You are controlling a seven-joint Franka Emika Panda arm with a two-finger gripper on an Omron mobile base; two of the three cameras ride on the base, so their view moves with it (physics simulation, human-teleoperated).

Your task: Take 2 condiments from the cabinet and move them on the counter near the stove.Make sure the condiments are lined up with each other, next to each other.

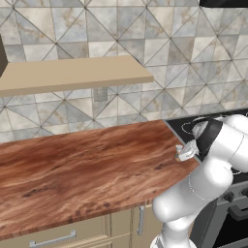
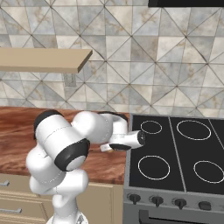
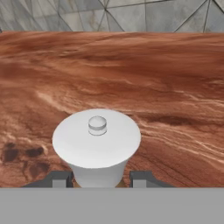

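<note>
A pale shaker (image 3: 97, 140) with a wide white cap and a small round knob, one of the condiments, sits between my fingertips (image 3: 61, 178). My gripper (image 3: 101, 178) is shut on its body. In the left base view the shaker (image 1: 185, 151) is at the right end of the reddish wood counter (image 1: 87, 160), close to the black stove (image 1: 181, 125). Whether it touches the counter, I cannot tell. In the right base view the gripper (image 2: 105, 148) is low beside the stove's (image 2: 175, 148) left edge. The cabinet's tan shelf board (image 1: 72, 72) hangs above the counter to the left.
A tiled wall with an outlet (image 1: 100, 93) stands behind the counter. Cream drawers with metal handles (image 1: 53, 239) run below the counter's front edge. The stove's knobs (image 2: 156, 200) line its front. My own arm (image 2: 65, 148) hangs over the counter's right end.
</note>
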